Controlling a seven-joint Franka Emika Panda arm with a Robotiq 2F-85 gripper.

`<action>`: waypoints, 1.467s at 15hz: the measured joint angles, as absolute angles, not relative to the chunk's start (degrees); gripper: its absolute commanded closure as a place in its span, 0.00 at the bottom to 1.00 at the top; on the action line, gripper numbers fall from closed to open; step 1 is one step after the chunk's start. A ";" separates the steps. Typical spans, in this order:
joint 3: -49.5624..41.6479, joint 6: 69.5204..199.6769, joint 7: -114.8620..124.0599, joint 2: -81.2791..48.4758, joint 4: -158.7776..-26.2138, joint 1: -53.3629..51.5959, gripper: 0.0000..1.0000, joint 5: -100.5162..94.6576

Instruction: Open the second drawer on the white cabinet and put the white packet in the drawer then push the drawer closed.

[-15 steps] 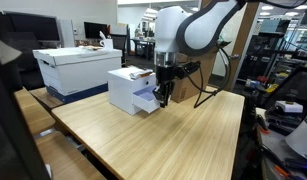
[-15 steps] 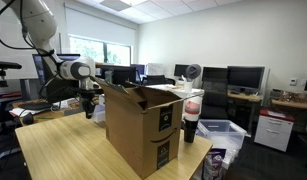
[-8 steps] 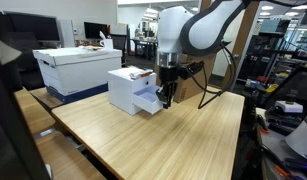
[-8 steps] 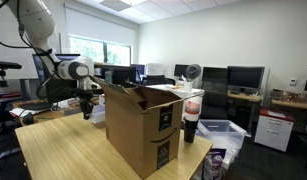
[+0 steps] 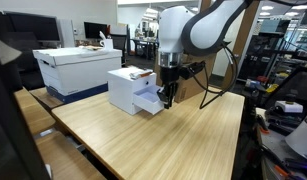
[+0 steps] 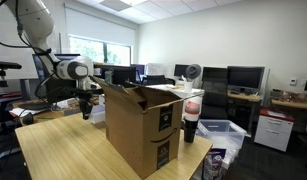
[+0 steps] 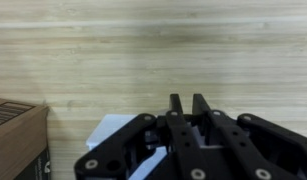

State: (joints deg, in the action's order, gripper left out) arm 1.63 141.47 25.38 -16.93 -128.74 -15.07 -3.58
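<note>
Right now my gripper [image 5: 165, 99] is hanging at the front of the pulled-out second drawer [image 5: 146, 102], fingers nearly pressed together; pinching anything or not, I cannot tell. The white packet [image 5: 141, 73] is lying atop the white cabinet [image 5: 121, 90], up and beyond the drawer.

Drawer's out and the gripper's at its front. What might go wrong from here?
1. The gripper stands nearly shut at the front of the second drawer; pulling away without releasing might drag the white cabinet.
2. What seems to be the white packet lies on the cabinet's top near the arm; a bump might knock it off.
</note>
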 measured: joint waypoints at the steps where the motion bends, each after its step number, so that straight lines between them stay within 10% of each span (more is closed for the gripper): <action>1: 1.72 141.47 25.38 -16.88 -128.84 -15.05 0.48 -3.31; 10: 2.37 139.27 25.38 -13.89 -129.14 -15.07 0.01 -2.72; 22: 2.46 128.60 27.74 -6.91 -119.56 -14.75 0.00 -8.08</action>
State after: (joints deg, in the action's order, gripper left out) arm 2.46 128.60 27.74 -6.91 -119.56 -14.75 -8.08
